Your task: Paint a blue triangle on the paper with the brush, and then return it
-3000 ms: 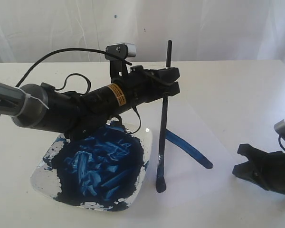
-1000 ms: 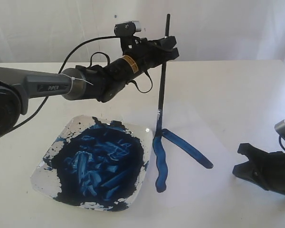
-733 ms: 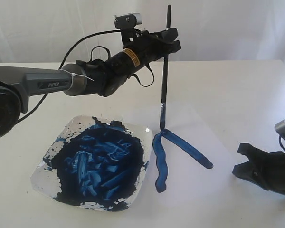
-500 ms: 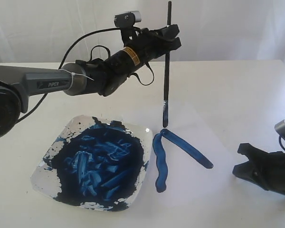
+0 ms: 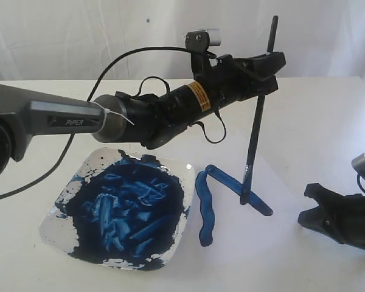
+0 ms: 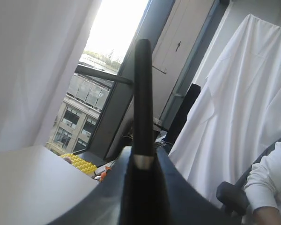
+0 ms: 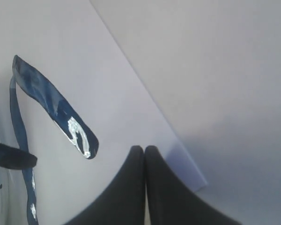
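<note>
Travel to the right was the main change in the exterior view: half a second before, my left gripper (image 5: 263, 66) had held the brush (image 5: 253, 137) over the point where the two blue strokes meet. Now it stood farther right and the bristle tip hung in the air near the lower part of the right-hand stroke. That gripper was clamped on the upper handle, and the brush was nearly upright, leaning slightly. The blue triangle (image 5: 231, 182) had only two sides, lying on the paper (image 5: 243, 240) just beside the paint-smeared dish (image 5: 52, 226). My right gripper (image 5: 306, 205) lay on the table (image 5: 328, 121) at the right, unmoved. The grey link of my left arm (image 5: 55, 118) read "PiPER"; the yellow label (image 5: 198, 96) nearer the wrist was too small to read.

In the left wrist view, the black brush handle (image 6: 143, 103) rose from between my gripper's (image 6: 144, 164) closed fingers.

In the right wrist view, my right gripper's (image 7: 144, 151) tips were pressed together with nothing between them, over the paper's (image 7: 107, 93) edge, near the end of one glossy stroke (image 7: 56, 110).
</note>
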